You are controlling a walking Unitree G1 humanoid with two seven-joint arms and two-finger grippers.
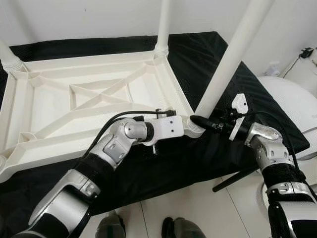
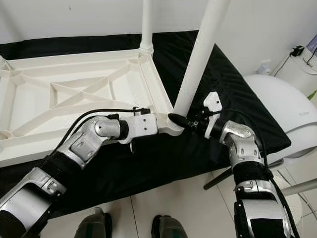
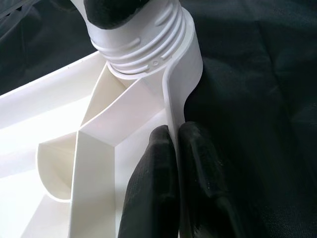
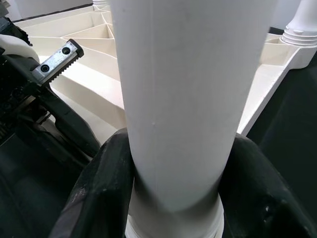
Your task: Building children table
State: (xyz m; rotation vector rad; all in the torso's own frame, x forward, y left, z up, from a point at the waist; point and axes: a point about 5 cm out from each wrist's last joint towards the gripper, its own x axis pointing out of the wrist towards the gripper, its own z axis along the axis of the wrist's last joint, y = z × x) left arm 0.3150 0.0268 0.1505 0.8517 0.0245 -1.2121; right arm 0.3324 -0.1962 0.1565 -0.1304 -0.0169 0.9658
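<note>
– So where does the leg [image 1: 233,54] stand?
– Upright in the near corner socket of the upturned tabletop [image 1: 74,106], its long axis rising away from the black cloth [image 1: 198,59] underneath.
– And the pincers?
– The right gripper [image 1: 198,121] clasps the leg's base from the side, just above the threaded collar. The left gripper [image 3: 173,148] pinches the tabletop's rim beside that corner, steadying it.
– Next?
– Likely twisting the leg home. White walls and tiled floor [image 1: 198,208] surround.

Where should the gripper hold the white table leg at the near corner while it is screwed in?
Low on the round shaft of the table leg, just above its threaded collar. Come from the robot's right side, as the right gripper does, fingers on opposite sides. The left gripper steadies the tabletop rim.
</note>
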